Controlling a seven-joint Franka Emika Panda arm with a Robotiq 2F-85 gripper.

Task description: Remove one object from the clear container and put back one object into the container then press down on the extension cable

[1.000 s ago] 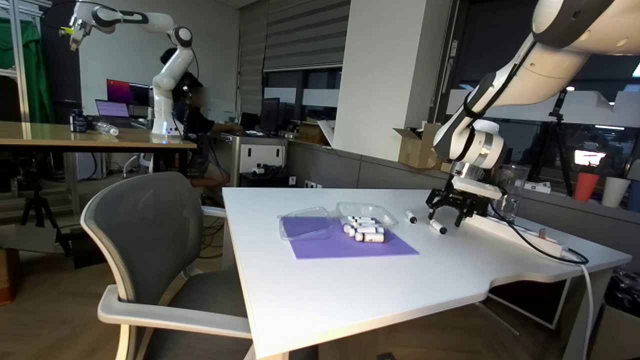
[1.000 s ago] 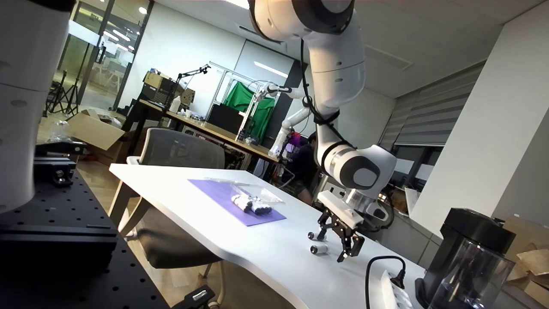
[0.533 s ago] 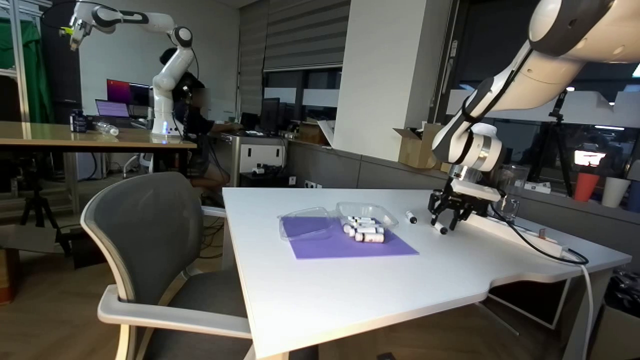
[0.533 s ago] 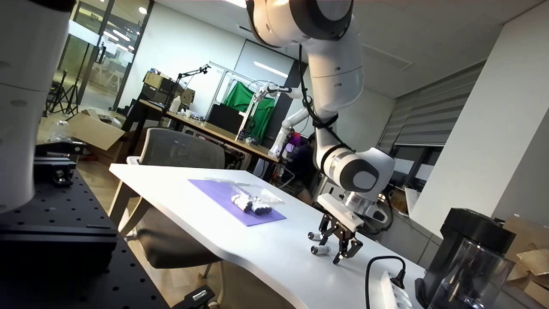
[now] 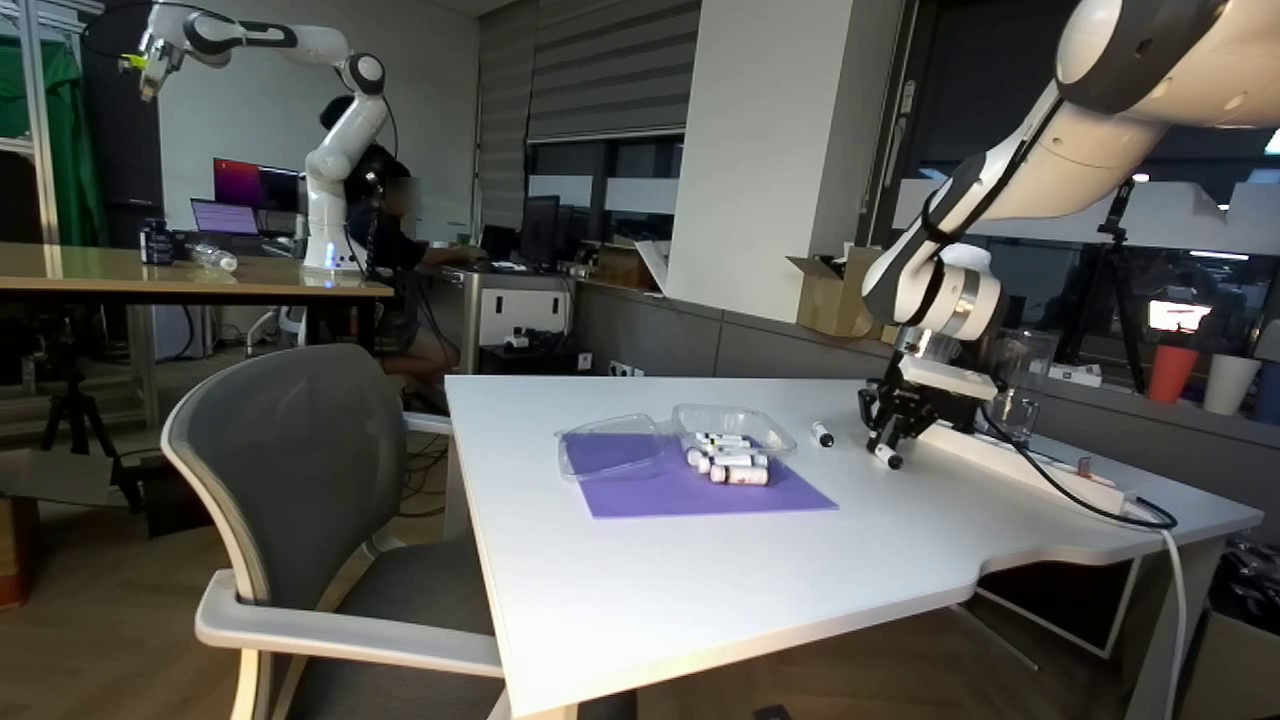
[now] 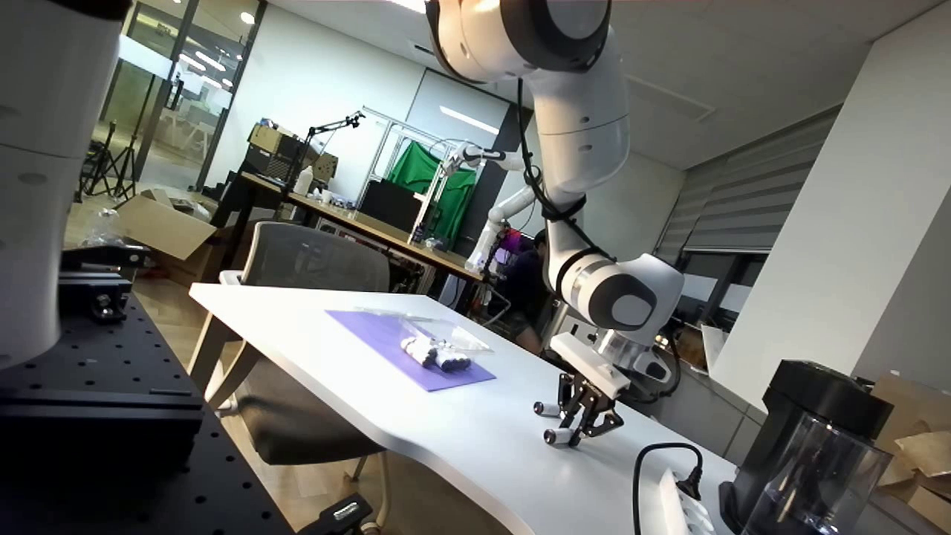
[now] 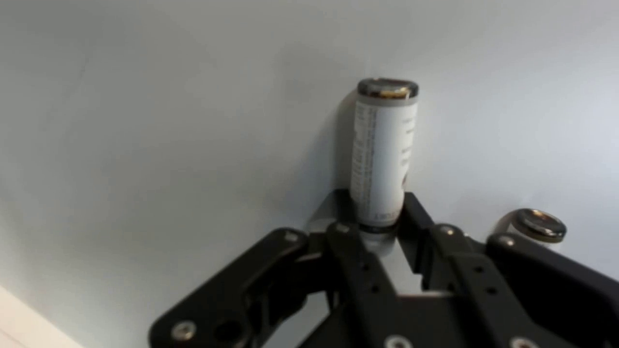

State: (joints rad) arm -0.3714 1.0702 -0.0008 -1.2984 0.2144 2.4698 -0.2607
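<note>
In the wrist view a small white bottle (image 7: pixel 384 154) with a dark cap lies on the table, and my gripper (image 7: pixel 378 202) is shut on it, a finger against each side. Both exterior views show this bottle (image 5: pixel 888 458) still down on the white tabletop. A similar loose bottle (image 6: pixel 547 409) rests beside it. The clear container (image 5: pixel 775 432) sits on the purple mat, with several white bottles (image 5: pixel 740 475) at its near side; which of them are inside I cannot tell. Behind the gripper runs the extension cable (image 5: pixel 1020 468), a white socket strip with a pale cord.
The purple mat (image 5: pixel 700 500) also carries a clear lid-like piece (image 5: pixel 610 450). A black cable (image 6: pixel 665 447) plugs into the strip. Close to it stands a tall black appliance (image 6: pixel 825 394) with a clear jar. A chair (image 5: pixel 290 470) is at the table's side.
My gripper has come down slightly and its fingers have drawn together onto the bottle. The bottle has shifted a little with them. The other bottles have not moved.
</note>
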